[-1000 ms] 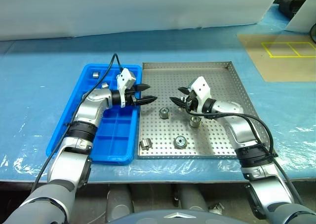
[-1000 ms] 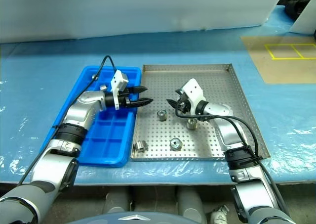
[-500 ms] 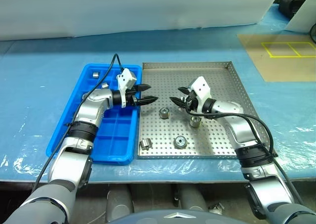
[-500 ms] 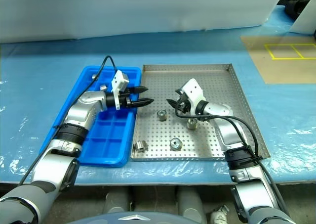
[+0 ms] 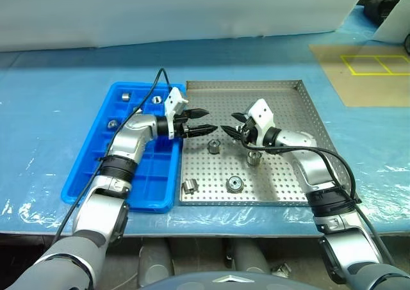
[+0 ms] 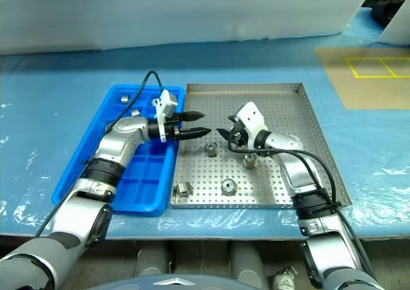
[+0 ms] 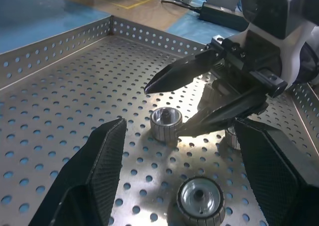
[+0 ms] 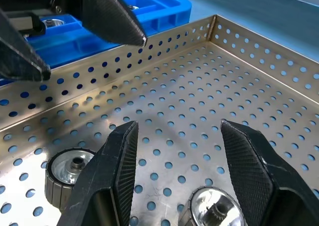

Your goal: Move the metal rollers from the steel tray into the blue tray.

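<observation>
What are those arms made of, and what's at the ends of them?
Both arms are silver-grey metal shells with black ribbed rings at the joints. Each ends in a white block carrying two pointed black fingers: the left gripper and right gripper. A thin black cable loops along each arm.

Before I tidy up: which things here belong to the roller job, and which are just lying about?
Job:
- metal rollers, at least five in the steel tray
- steel tray
- blue tray, at least four rollers already inside
- left gripper and right gripper, both open

Lying about:
- yellow-taped brown mat
</observation>
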Robot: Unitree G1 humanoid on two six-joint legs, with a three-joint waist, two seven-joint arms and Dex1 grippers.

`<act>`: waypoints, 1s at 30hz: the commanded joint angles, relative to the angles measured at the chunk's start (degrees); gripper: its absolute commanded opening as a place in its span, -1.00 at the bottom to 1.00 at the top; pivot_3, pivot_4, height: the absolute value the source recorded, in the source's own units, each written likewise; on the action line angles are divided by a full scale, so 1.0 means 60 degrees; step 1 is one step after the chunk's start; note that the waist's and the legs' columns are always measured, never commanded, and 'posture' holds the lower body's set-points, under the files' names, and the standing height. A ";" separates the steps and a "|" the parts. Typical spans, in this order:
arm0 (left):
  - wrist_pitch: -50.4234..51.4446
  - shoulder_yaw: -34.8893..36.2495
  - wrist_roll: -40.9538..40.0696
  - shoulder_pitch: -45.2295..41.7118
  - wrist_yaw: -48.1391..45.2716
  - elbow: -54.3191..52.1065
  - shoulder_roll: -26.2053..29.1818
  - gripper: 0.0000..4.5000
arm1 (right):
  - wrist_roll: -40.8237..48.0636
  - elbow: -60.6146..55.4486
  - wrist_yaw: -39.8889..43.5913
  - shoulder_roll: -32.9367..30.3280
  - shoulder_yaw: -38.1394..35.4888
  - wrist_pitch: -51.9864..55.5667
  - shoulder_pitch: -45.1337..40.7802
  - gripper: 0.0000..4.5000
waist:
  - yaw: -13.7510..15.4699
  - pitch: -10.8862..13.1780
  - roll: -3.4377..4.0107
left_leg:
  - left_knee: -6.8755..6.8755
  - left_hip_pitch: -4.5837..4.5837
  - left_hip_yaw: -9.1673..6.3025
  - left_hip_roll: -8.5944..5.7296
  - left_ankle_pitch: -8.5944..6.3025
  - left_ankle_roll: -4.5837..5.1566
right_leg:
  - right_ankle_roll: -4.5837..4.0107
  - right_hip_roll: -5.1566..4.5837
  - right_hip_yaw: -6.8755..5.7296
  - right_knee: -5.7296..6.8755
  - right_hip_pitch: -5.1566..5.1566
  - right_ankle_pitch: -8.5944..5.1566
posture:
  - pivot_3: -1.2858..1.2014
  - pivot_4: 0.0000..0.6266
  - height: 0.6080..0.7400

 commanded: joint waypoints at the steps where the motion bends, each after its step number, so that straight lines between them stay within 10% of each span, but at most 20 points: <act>1: -0.0174 -0.0065 0.0004 -0.0455 -0.0164 -0.0015 -0.0086 0.62 | 0.0086 -0.0422 -0.0060 -0.0226 -0.0363 -0.0081 -0.0029 0.19 | -0.0004 0.0000 0.0000 | 0.0000 0.0000 0.0000 0.0000 0.0000 0.0000 | 0.0000 0.0000 0.0000 0.0000 0.0000 0.0000 | -0.22 -0.52 1.00; 30: -0.3139 -0.0877 0.2759 -0.3381 0.1154 0.6486 -0.1958 0.62 | 0.1307 -0.4229 -0.0866 -0.1877 -0.2961 0.1797 0.2462 0.19 | -0.0627 0.0000 0.0000 | 0.0048 -0.0009 0.0000 -0.0012 -0.0052 0.0089 | 0.0005 0.0002 0.0022 -0.0027 0.0019 0.0000 | -0.43 -0.52 1.00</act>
